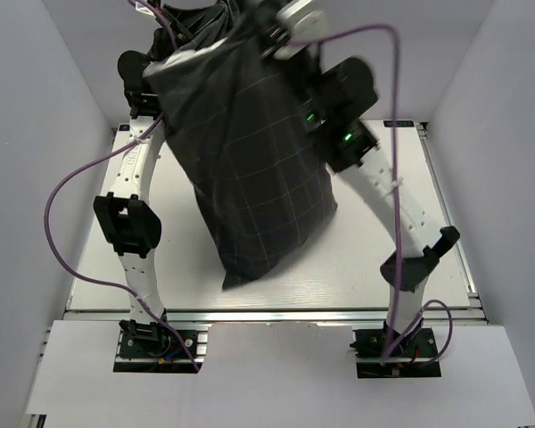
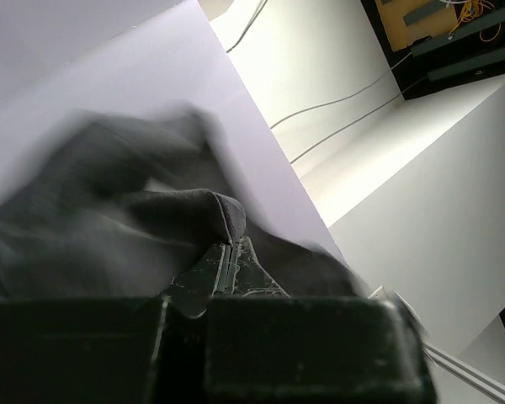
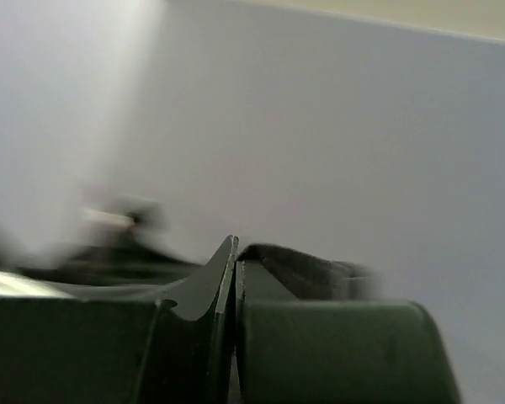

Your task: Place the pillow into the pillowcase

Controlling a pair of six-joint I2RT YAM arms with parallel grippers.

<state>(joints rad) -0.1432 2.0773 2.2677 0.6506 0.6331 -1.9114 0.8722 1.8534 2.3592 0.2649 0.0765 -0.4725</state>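
Charcoal cloth with a thin pale grid: the case hangs lifted over the surface. Its upper edge is high at the far side. Its lower corner dips toward the near middle, and I cannot tell whether it touches down there.

The left hand is closed tight on a rolled fold of the dark cloth, which the left wrist view shows pinched between its fingers. The right hand is likewise closed, its fingers pressed together with a dark hem lying at their tips. Seen from above, it meets the case at the upper right corner, so it is judged to grip the cloth too.

Only a bit of the white pillow is in sight, at the case's upper edge. The case looks full and rounded rather than limp, which suggests the pillow sits inside it.

Held by its two top corners, the sack probably hangs mouth upward, so its load can settle toward the closed bottom under its own weight. That seems the reason for the raised, spread hold. The task appears near its end. Blur in both wrist views hides finer detail of the grips.
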